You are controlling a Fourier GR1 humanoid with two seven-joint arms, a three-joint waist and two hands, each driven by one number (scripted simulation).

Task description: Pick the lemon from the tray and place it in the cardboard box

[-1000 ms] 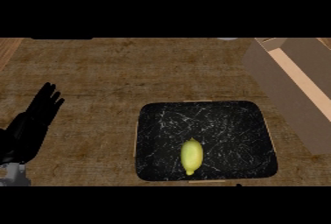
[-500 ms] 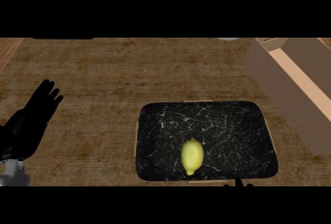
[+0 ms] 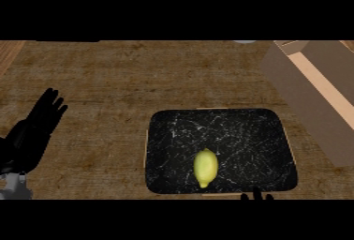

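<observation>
A yellow lemon (image 3: 205, 167) lies lengthwise in the near half of a black marbled tray (image 3: 256, 136) on the wooden counter. The open cardboard box (image 3: 314, 93) runs along the right edge, beyond the tray's right side. My left hand (image 3: 31, 133) rests open at the far left, fingers straight and pointing up, well away from the tray. Only the fingertips (image 3: 257, 195) of my right hand poke in at the lower edge, just below the tray's front rim and right of the lemon.
A pale round object (image 3: 243, 41) peeks in at the top edge. A lighter wood strip (image 3: 8, 51) shows at the top left corner. Bare brown counter (image 3: 138, 79) lies behind and left of the tray.
My right hand's fingertips have risen into view at the bottom edge below the tray. The left hand, lemon and tray hold their places.
</observation>
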